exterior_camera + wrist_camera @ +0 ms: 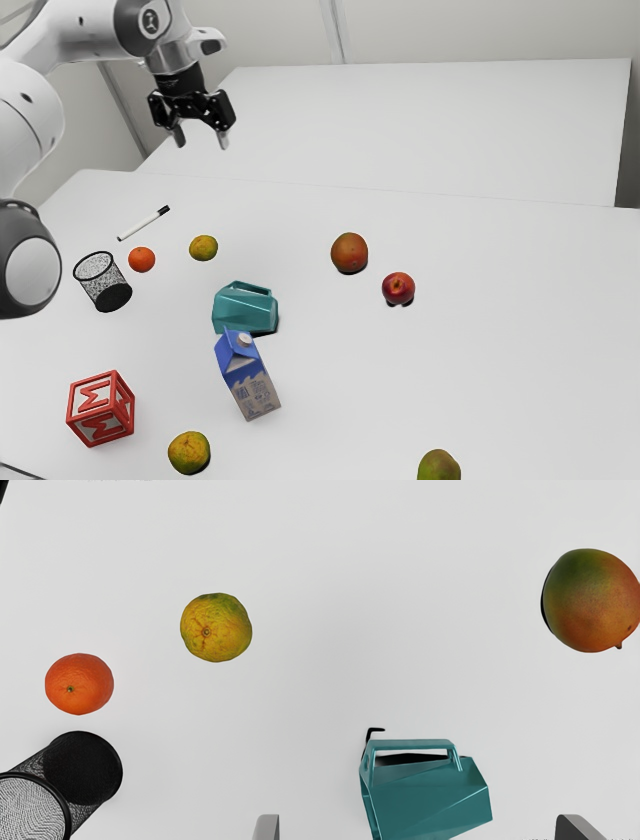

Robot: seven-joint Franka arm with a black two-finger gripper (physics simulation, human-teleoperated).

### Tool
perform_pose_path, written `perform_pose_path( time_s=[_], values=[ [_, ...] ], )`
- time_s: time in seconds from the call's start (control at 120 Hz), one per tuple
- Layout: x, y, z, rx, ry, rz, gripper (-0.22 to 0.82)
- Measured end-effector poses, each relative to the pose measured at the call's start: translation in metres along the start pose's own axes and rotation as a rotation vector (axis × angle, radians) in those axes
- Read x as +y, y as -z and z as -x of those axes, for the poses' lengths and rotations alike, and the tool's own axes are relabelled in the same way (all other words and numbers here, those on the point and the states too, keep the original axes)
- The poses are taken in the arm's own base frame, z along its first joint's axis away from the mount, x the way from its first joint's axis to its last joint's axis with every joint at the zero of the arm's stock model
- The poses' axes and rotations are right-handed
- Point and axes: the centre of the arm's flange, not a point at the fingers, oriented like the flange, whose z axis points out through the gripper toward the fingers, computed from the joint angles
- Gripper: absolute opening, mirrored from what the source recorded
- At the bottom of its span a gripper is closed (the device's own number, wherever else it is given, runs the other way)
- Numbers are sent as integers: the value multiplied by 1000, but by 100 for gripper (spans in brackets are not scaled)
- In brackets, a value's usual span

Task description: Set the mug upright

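My gripper (203, 138) hangs high above the table's far part in the exterior view, its two fingers wide apart with nothing between them. A teal, faceted mug (245, 309) lies on its side on the table, well below the gripper, beside a blue milk carton. Seen from the wrist, the mug (427, 795) has its angular handle along one side, and the open gripper (417, 827) shows a fingertip to either side of it, touching neither.
Around the mug are the milk carton (248, 377), a black mesh cup (104, 283), an orange (142, 260), a yellow-green citrus (203, 248), a mango (349, 252) and an apple (398, 288). A red letter block (101, 408) and a marker (144, 223) lie farther off.
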Motion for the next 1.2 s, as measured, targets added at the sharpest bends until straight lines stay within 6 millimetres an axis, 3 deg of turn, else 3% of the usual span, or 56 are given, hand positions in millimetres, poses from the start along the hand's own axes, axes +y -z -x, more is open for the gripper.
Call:
perform_pose_path(
  time_s=[0.133, 0.2, 0.383, 0.608, 0.967, 1.2],
  values=[
    [9, 4, 4, 4, -11, 1, 60],
    [18, -2, 16, -13, -24, 2, 60],
    [16, -68, 74, -66, -2, 72, 60],
    [-13, -141, 116, -57, 144, 270, 60],
    [-80, -213, 134, 51, 335, 558, 60],
    [-66, -257, 141, 92, 336, 732, 60]
  ],
)
